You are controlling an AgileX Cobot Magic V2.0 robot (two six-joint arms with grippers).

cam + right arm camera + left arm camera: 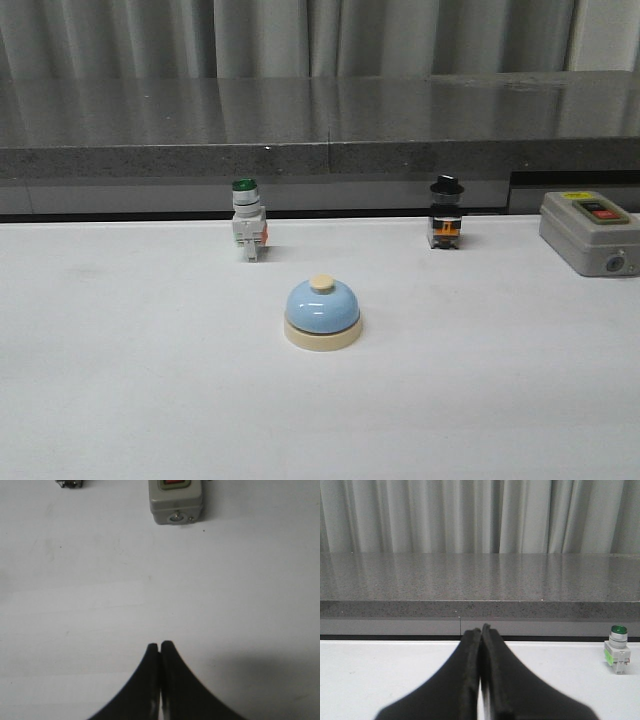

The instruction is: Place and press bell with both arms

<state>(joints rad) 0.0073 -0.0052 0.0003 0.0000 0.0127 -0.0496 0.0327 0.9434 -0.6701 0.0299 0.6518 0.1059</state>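
Observation:
The light-blue bell (322,312) with a cream base and cream knob stands upright on the white table near the middle of the front view. Neither arm shows in the front view. My left gripper (481,628) is shut and empty, well above the table and pointing at the grey ledge; the bell is not in its view. My right gripper (159,644) is shut and empty above bare white table; the bell is not in its view either.
A green-capped white switch (247,221) stands behind the bell to the left, also in the left wrist view (617,649). A black-capped switch (446,213) stands back right. A grey box with a red button (592,231) sits far right, also in the right wrist view (175,499). A grey ledge (320,120) runs along the back.

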